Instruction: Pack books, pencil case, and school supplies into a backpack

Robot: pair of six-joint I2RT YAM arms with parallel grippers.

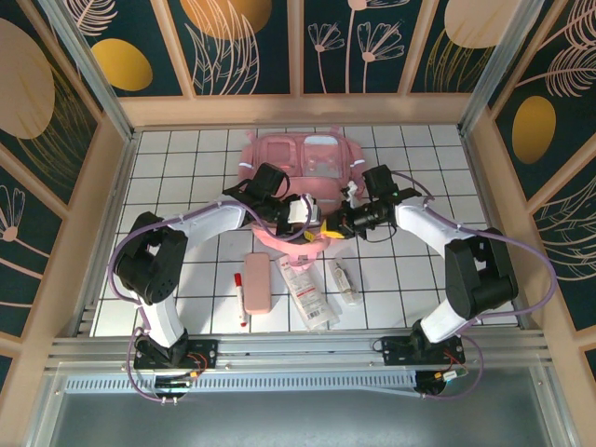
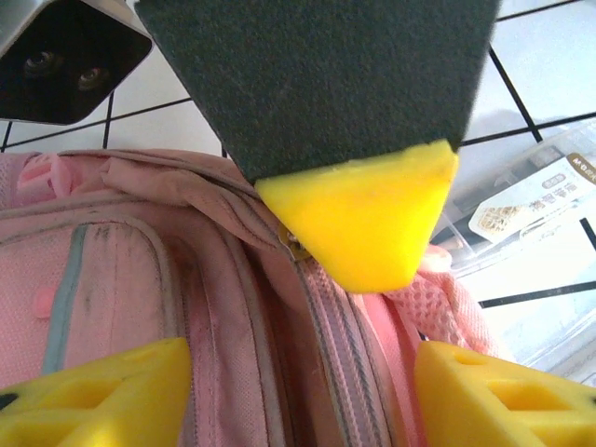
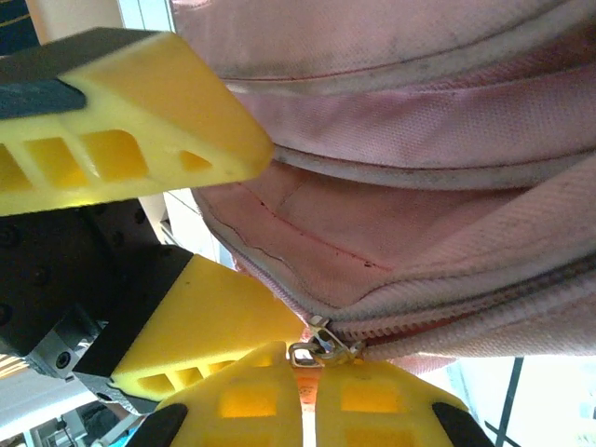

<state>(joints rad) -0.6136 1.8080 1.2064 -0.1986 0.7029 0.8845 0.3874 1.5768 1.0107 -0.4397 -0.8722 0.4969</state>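
Surface: white tiled table (image 1: 410, 270) with dark grid lines, fenced by wood-framed walls with dark floral panels.
Backpack: the pink backpack (image 1: 303, 168) lay at the far middle of the table, its near edge bunched under the two grippers.
Right gripper: the right gripper (image 3: 315, 368) was closed tight on the metal zipper pull (image 3: 321, 352) at the backpack's near edge, with the pull pinched between its two yellow tips.
Left gripper: the left gripper (image 2: 298, 372) stood well apart and held nothing, one yellow finger on each side of the backpack's zipper seam.
Supplies: on the backpack's near side, in a row, lay the red-and-white marker (image 1: 240, 296), the pink pencil case (image 1: 258, 282), the white packet with red print (image 1: 307, 296) and the clear tube (image 1: 346, 282).
Writing: a tan label (image 2: 531, 200) on clear plastic beside the backpack carried print too small to read.
Arms: both arms reached forward from their bases and bent inward, their wrists meeting over the backpack's near edge.
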